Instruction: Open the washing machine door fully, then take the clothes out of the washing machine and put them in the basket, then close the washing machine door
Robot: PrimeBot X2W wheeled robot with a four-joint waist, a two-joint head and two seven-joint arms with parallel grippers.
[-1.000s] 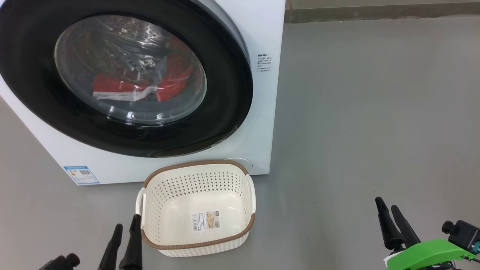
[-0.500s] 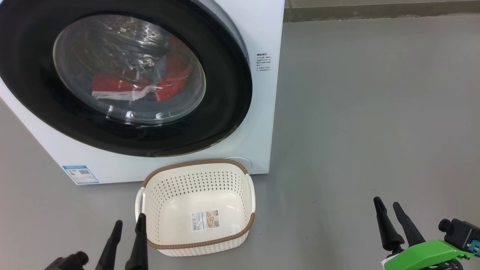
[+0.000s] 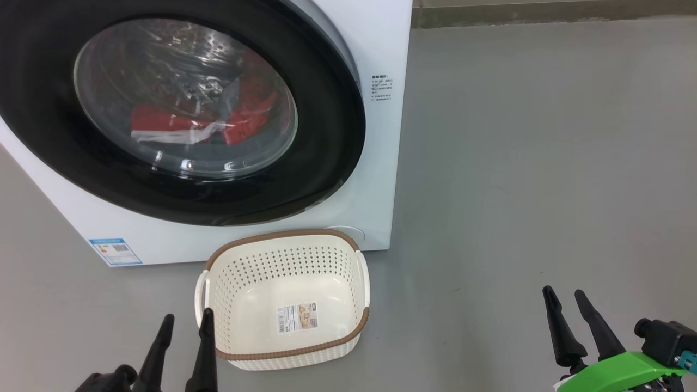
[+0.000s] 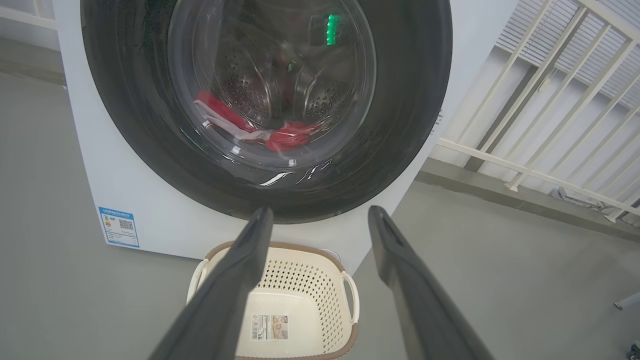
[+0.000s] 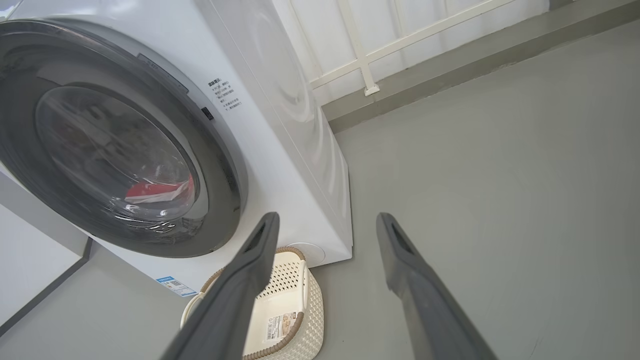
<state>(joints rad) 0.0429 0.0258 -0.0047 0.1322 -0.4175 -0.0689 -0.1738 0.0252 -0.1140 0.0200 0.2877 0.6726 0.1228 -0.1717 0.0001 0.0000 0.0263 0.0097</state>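
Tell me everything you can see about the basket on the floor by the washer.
The basket is a small, cream-white rectangular tub, plastic by its look, with perforated sides, a brown woven-look rim, white side handles and a sticker on its base. It stands upright and empty on the grey floor, just in front of the washing machine; whether the two touch is unclear.

Quick count: one washing machine at the far left, with one round door and one blue label. One basket near it, with two handles and one sticker inside. The red clothes look like two pieces, but they're bunched behind the glass, so maybe more. Two grippers, left gripper near left and right gripper near right, two fingers each.
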